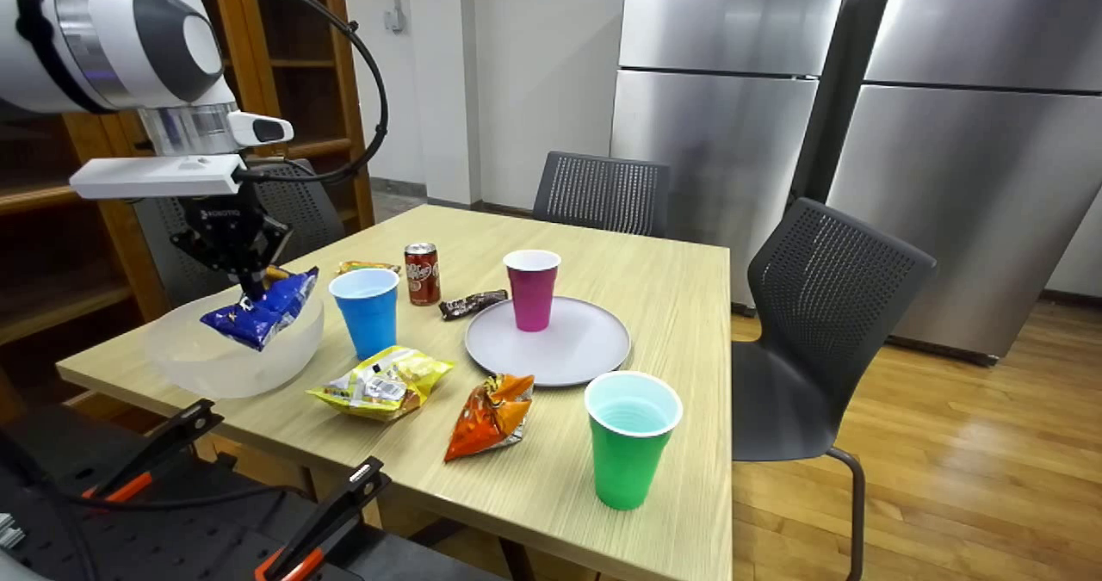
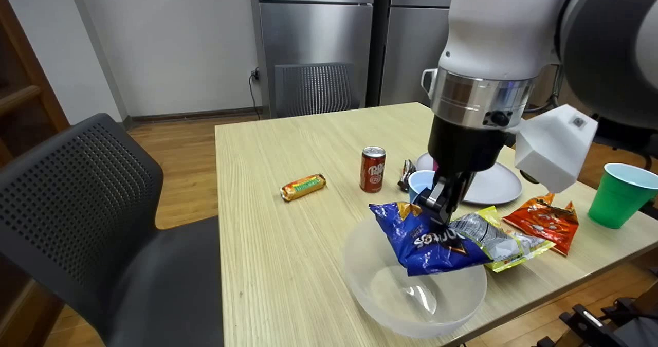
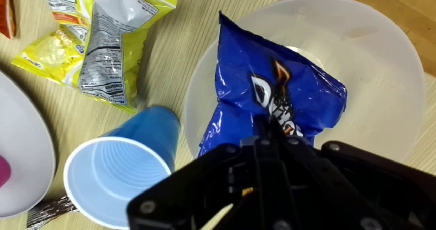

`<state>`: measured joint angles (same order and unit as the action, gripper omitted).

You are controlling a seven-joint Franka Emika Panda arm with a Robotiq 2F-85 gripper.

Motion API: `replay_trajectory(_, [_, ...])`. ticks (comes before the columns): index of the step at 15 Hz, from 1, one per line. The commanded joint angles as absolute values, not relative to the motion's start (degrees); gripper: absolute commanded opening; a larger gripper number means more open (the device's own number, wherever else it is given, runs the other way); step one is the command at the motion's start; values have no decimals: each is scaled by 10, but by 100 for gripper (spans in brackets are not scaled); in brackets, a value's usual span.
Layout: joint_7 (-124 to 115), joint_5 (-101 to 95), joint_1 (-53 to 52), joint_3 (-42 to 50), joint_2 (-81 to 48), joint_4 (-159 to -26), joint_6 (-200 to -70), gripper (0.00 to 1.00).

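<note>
Over frosted bowl [image 3: 378, 87] — end effector [image 3: 269, 127] pinching blue Doritos bag [image 3: 299, 90]; blue cup [image 3: 119, 175], yellow bag [image 3: 105, 49] crowding near.

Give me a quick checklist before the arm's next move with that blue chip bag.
1. Gripper closed on the blue chip bag: ok.
2. Bag mostly over the bowl: ok.
3. Bag clear of the bowl's rim: cannot tell.
4. Blue cup upright: ok, close beside the bowl.
5. Bowl well back from the edge of the table: not ok, it sits near it.
6. Bag sealed: cannot tell.
</note>
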<state>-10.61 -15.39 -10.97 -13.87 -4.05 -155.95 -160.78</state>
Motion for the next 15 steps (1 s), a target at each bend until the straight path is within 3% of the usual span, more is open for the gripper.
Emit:
replay_trajectory(1, [-89,-168,-113,-140,-84,-1531,-1619,0])
replay_trajectory(12, [-86,-171,-141,-142,-150,-1482,-1610,0])
replay_trajectory(13, [-89,-172,-143,-140,-151,-1480,-1609,26])
replay_trajectory(14, [-88,-171,-143,-140,-153,-1479,-1610,27])
replay_trajectory(15, [-89,-171,-143,-138,-154,-1478,-1610,34])
